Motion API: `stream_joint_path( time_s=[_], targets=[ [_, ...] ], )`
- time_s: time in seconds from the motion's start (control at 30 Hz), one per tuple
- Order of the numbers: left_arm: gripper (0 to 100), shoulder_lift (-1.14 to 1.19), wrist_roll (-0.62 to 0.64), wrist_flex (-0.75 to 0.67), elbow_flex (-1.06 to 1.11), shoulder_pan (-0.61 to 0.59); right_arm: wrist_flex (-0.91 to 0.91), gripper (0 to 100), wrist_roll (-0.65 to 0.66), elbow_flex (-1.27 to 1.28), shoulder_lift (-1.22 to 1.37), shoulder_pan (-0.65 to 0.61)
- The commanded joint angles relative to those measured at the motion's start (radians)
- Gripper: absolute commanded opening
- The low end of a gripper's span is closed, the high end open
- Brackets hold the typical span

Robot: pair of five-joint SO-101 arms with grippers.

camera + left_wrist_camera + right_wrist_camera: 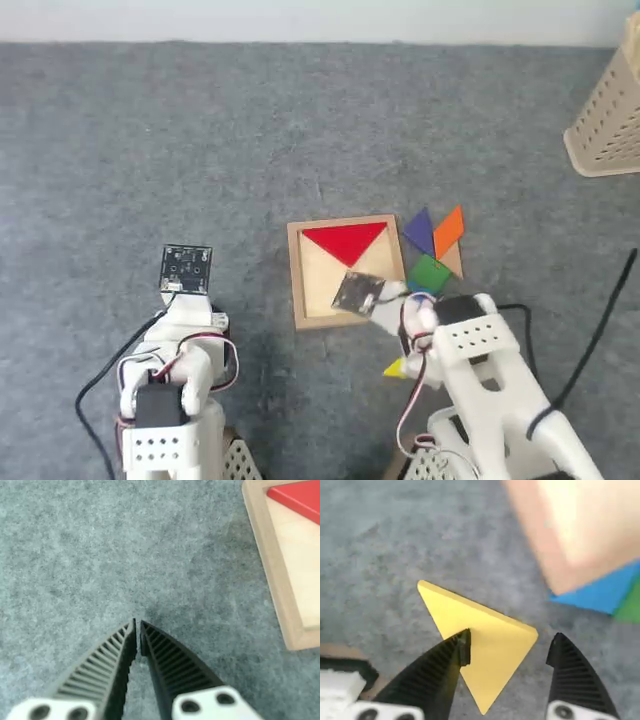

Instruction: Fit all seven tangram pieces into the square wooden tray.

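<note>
While the right end effector (pixel 512 636) stands open over the yellow triangle (pixel 480 627), that piece lies flat on the grey-covered worktop (pixel 200 140), near the closest right corner of the square wooden tray (pixel 297 275). One finger (pixel 451 655) appears over the triangle's face. The other sits beyond the opposite edge, clear of it. No grip is made yet. The left end effector (pixel 137 626) is closed on nothing and hovers over bare covering beside the tray's left rim.

Status of the task: the red triangle (pixel 345 242) is seated in the tray's far half. A purple triangle (pixel 419 230), an orange piece (pixel 449 231) and a green piece (pixel 430 271) lie clustered beside the tray's right rim. A blue piece (pixel 597 594) lies at the tray corner, touching the green. A seventh piece I cannot make out.

Assessment: the step in hand appears to be picking up the yellow triangle. The finger over the face should shift outward until both fingers bracket opposite edges. They should then descend fully to the covering before closing, since the piece is thin and a high pinch would likely slip. Lift straight, keeping clear of the blue piece close by.
</note>
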Motion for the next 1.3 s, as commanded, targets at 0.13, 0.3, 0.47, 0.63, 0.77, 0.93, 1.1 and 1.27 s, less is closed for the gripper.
stream_joint_path(
  time_s=[0.13,0.3,0.47,0.63,0.77,0.93,1.1,1.27],
  targets=[
    [2,-0.020,-0.003,0.006,-0.010,0.003,0.062,26.6,-0.078,-0.126,-0.002,0.022],
    [2,-0.020,-0.003,0.006,-0.010,0.003,0.113,26.7,0.003,-0.143,-0.002,0.022],
    [2,-0.020,-0.003,0.006,-0.010,0.003,0.122,26.8,0.101,-0.068,-0.001,-0.033],
    [2,-0.020,-0.003,0.006,-0.010,0.003,0.140,29.3,0.107,-0.048,-0.001,-0.113],
    [2,-0.020,-0.003,0.006,-0.010,0.003,0.140,33.1,0.107,-0.044,-0.001,-0.116],
    [2,-0.020,-0.003,0.006,-0.010,0.003,0.130,33.0,0.107,-0.046,-0.001,-0.090],
    [2,-0.020,-0.003,0.006,-0.010,0.003,0.073,33.1,0.172,-0.048,0.028,0.024],
    [2,-0.020,-0.003,0.006,-0.010,0.003,-0.018,33.0,0.186,-0.054,0.177,0.028]
  ],
)
